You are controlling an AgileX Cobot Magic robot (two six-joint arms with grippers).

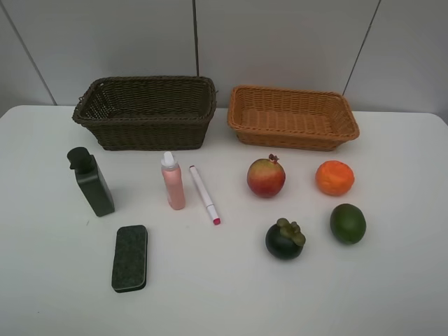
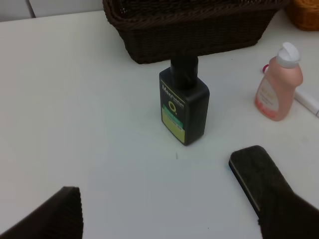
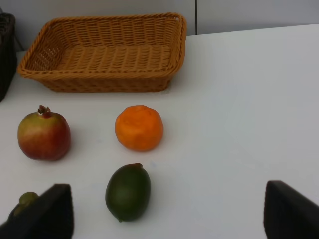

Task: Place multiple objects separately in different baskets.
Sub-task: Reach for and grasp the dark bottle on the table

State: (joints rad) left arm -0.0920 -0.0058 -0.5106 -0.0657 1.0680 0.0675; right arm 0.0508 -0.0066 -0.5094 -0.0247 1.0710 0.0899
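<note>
Dark green bottle (image 2: 183, 107), upright just ahead of the wide-spread, empty left gripper (image 2: 182, 206), is best taken squarely across its flat body below the cap, the black eraser block (image 2: 251, 172) near one finger being left undisturbed, and carried to the dark brown basket (image 2: 199, 35) beyond.

A dark brown woven basket (image 1: 147, 134) at far left and a light orange-tan woven basket (image 1: 294, 137) at far right, on a white table (image 1: 399, 294). On the left, a dark green bottle (image 1: 92, 183) with a yellow-green label, a pink bottle (image 1: 173, 185) with a white cap, a white marker with pink tip (image 1: 204, 193) and a black eraser block (image 1: 130, 257). On the right, a red-yellow pomegranate (image 1: 266, 177), an orange (image 1: 334, 177), a green lime (image 1: 348, 223) and a dark mangosteen (image 1: 283, 242) with a green calyx
</note>
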